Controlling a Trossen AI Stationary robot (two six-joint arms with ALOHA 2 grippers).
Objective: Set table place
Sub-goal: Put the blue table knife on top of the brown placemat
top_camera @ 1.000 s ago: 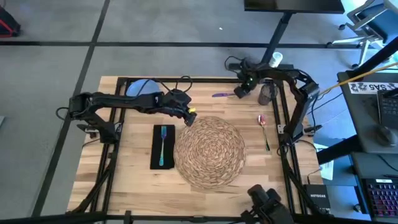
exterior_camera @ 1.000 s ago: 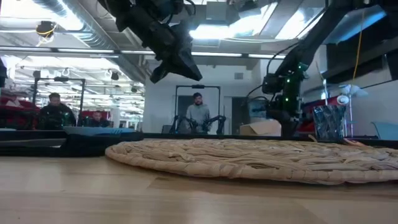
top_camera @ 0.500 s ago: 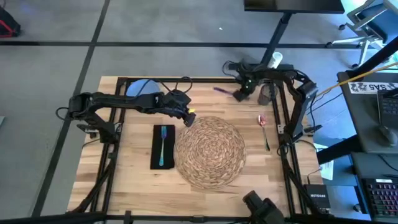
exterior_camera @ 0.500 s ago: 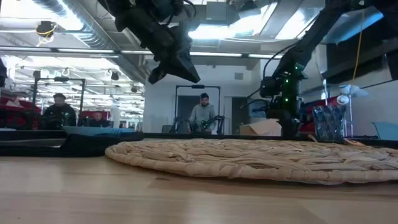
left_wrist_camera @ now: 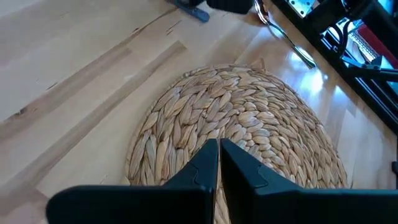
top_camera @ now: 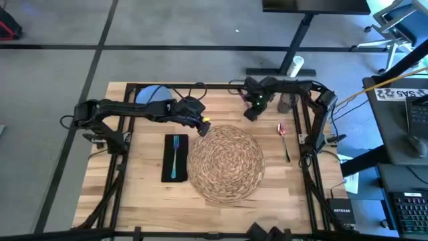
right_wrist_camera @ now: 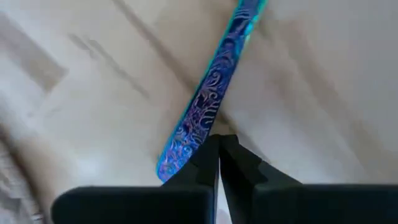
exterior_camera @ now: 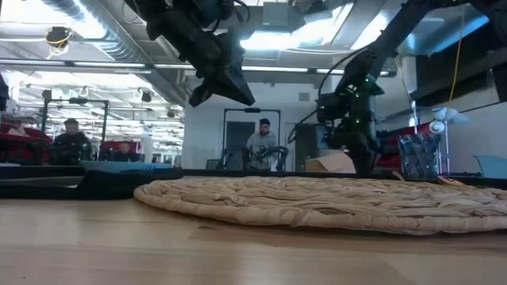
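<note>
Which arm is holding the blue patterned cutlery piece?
The right. Its gripper holds the blue patterned cutlery piece, fingers shut; the left gripper sits at the round woven straw placemat's edge.

bright overhead light; glare on table (left_wrist_camera: 323, 93); right wrist view blurred, possibly motion.

Grey floor (top_camera: 60, 67) w/ dark seams around the table (top_camera: 144, 194). Desk w/ keyboard (top_camera: 409, 207) right of it. Ceiling lights (exterior_camera: 261, 39) bright overhead.
</note>
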